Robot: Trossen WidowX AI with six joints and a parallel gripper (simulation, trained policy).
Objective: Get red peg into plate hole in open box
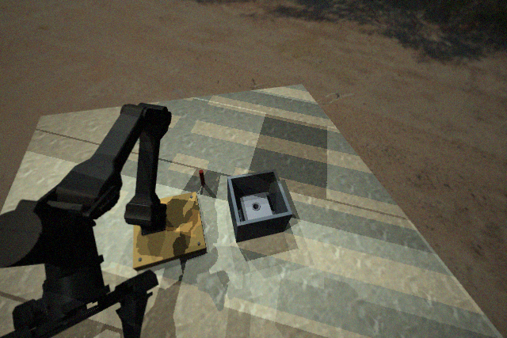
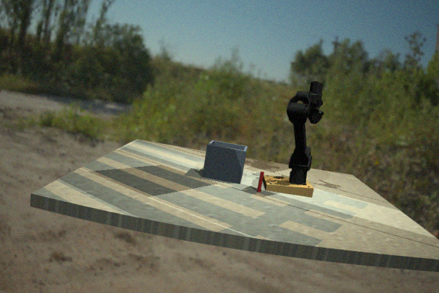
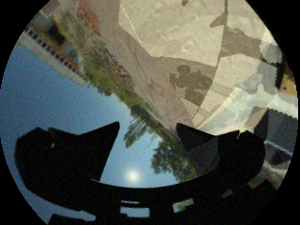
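The red peg (image 1: 201, 177) (image 2: 260, 182) stands upright on the table, between the yellow base plate and the box. The open dark grey box (image 1: 261, 226) (image 2: 223, 162) stands to one side of it. In the top view, a light plate (image 1: 264, 213) with a round hole shows at the box's bottom, with nothing in the hole. My gripper (image 3: 148, 125) is open and empty, its two fingers wide apart in the wrist view. It is raised on the base side of the arm, well away from the peg and box. The wrist view does not show the peg.
The yellow base plate (image 1: 188, 240) (image 2: 289, 188) under the arm lies close beside the peg. The arm's folded links (image 1: 149, 154) (image 2: 299, 137) rise above it. The stone-patterned table (image 1: 348, 252) (image 2: 198, 208) carries bands of shadow and light.
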